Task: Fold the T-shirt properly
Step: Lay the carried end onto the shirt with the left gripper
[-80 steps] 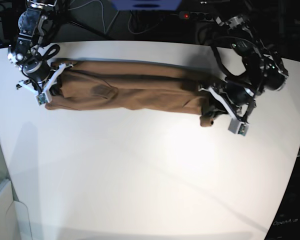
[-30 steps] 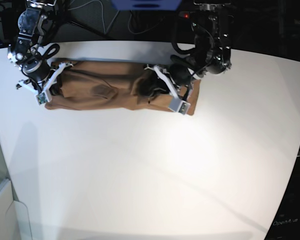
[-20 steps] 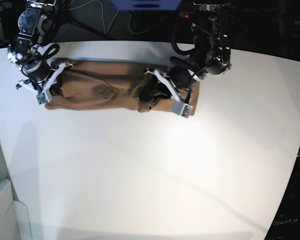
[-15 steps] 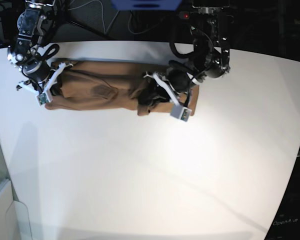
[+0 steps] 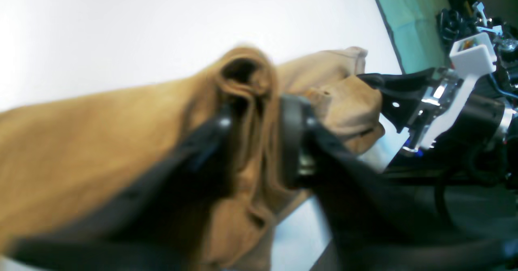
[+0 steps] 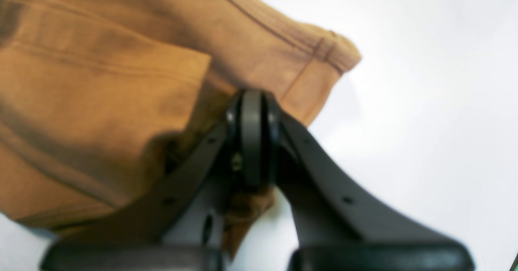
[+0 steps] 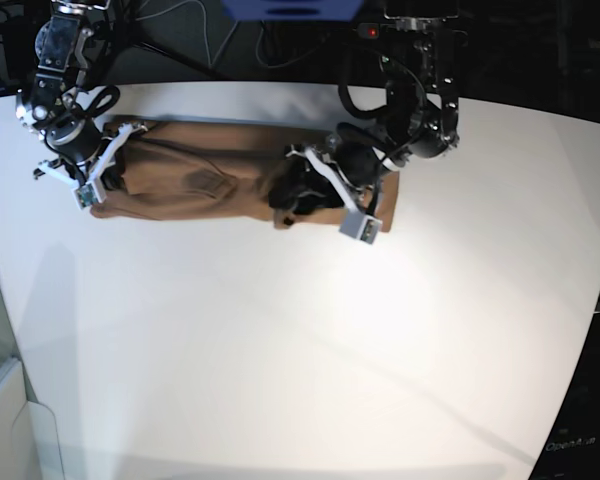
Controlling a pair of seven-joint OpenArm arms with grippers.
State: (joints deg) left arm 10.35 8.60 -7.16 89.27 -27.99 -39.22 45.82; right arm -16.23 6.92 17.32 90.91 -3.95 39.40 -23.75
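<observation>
Your right end effector (image 6: 251,141) is clamped on the T-shirt (image 7: 220,180); only left wrist view shows left end effector (image 5: 259,137) apparently parted around a fold. White surface (image 7: 300,350), dark room.

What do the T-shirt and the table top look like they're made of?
T-shirt: soft knit fabric, probably cotton, matte tan; it bunches into limp folds and shows stitched hems in the right wrist view. Table: smooth hard white surface, perhaps laminate; light glare, no grain.

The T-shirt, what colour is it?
Plain tan brown T-shirt, no print; clearest in the base view.
</observation>
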